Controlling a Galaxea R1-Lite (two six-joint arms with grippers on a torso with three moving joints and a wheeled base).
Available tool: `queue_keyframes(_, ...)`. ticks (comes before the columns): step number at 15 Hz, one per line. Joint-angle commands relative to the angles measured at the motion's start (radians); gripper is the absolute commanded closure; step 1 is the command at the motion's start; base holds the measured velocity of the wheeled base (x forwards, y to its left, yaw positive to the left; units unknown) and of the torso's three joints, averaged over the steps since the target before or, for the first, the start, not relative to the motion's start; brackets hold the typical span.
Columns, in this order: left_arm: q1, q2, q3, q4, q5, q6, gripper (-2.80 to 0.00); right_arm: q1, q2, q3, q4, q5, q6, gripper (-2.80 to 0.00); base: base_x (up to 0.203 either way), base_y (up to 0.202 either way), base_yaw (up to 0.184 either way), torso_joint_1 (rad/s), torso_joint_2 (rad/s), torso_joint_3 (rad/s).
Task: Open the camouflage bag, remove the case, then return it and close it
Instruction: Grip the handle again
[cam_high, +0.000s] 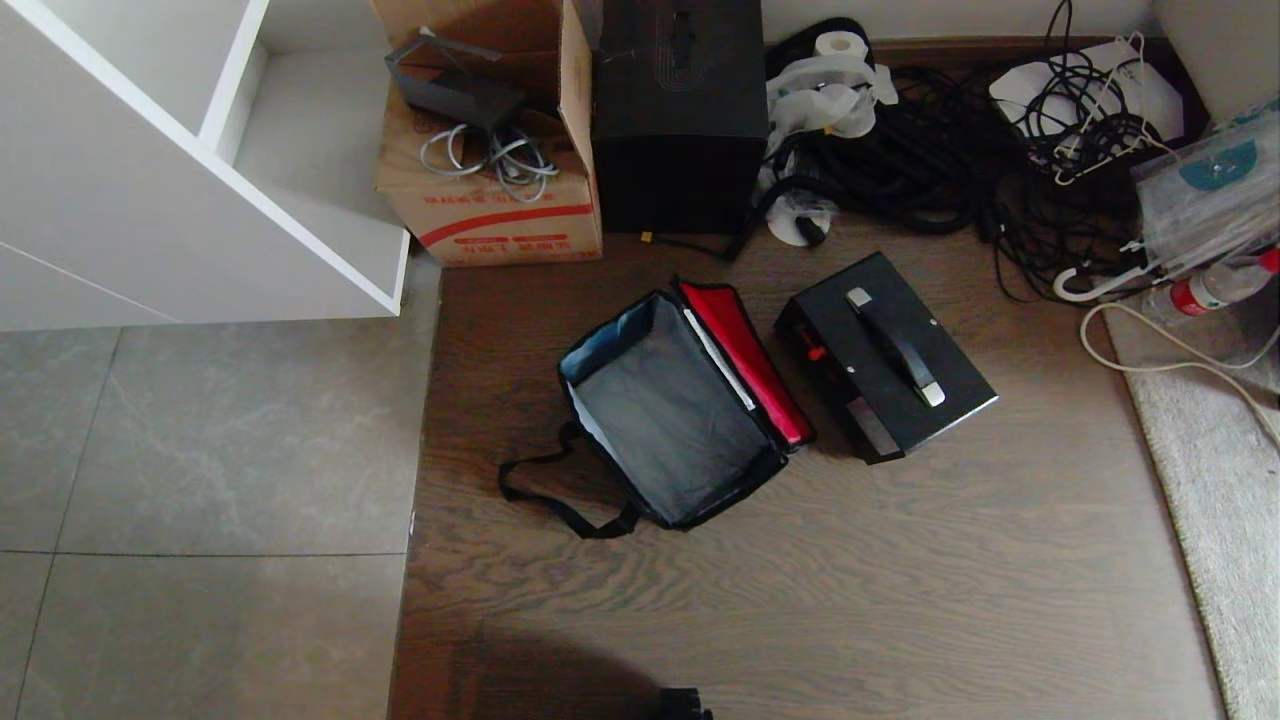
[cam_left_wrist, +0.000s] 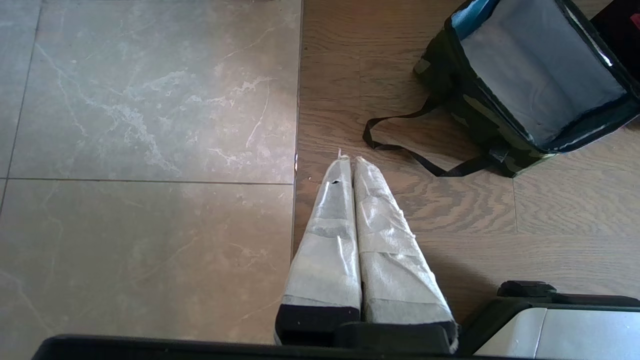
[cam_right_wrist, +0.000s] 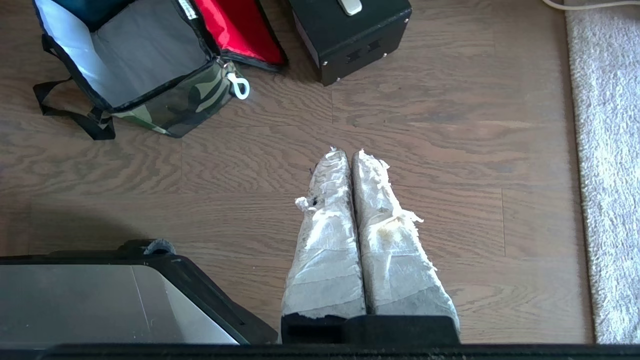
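Wooden floor (cam_high: 800, 600) meets grey tile on the robot's left, with a pale rug (cam_high: 1220, 480) on its right. One camouflage bag (cam_high: 672, 410) stands open, its grey interior empty and its red lid lining (cam_high: 748, 360) folded towards the one case (cam_high: 885, 355), which sits just beside it, handle up (so opening and removal appear done). Both arms are parked low near the base: the left pincer (cam_left_wrist: 348, 160) and the right pincer (cam_right_wrist: 345, 152) are each fully closed and hold nothing. The step in hand looks to be returning the case: grip it by the handle (cam_high: 893, 345), lift it level, line it up with the bag's long axis and lower it clear of the lid. One strap (cam_high: 560, 495) trails loose; others may be hidden.
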Motion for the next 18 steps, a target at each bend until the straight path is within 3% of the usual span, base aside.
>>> queue_keyframes(1,0.0,0.001,0.009,-0.001,0.0,0.0,0.0,0.0,0.002,0.0,0.0,0.0,0.0,0.0,0.0,0.0,0.0,0.0,0.0,0.0)
queue_keyframes(18,0.0,0.001,0.009,-0.001,0.0,0.0,0.0,0.0,0.002,0.0,0.0,0.0,0.0,0.0,0.0,0.0,0.0,0.0,0.0,0.0)
